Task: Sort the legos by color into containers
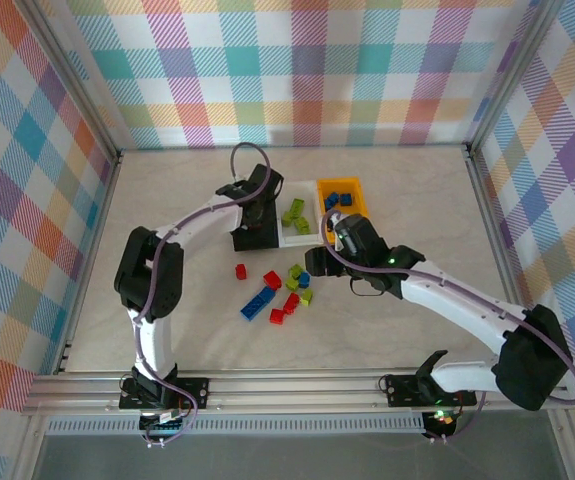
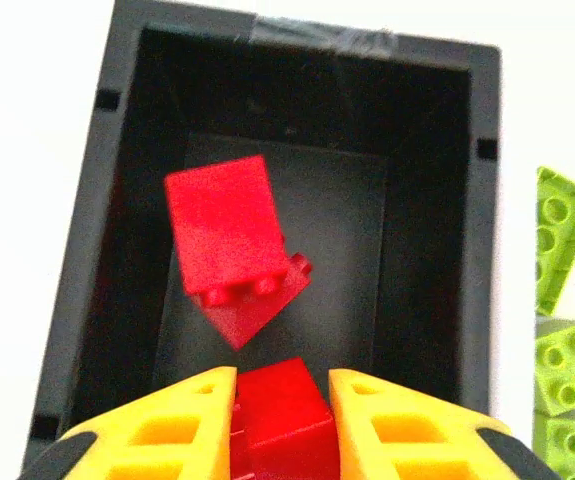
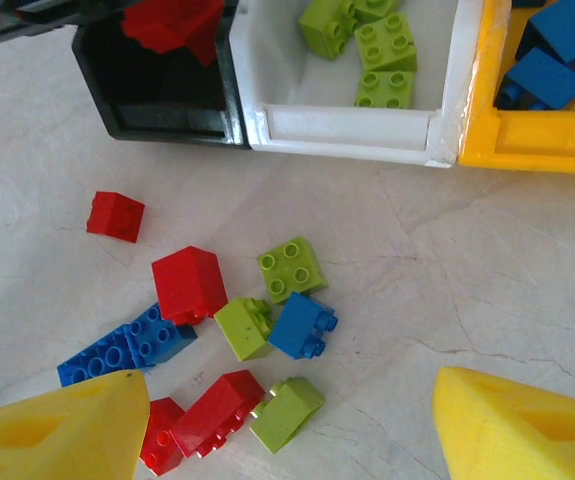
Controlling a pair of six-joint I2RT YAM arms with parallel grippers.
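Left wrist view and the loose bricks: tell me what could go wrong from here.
1. The left gripper holds a red brick close to the near end of the black bin. Released here, it might clip the rim or bounce off the red bricks inside.
2. The right gripper hangs open near a blue brick touching a green brick; closing could catch both colours.
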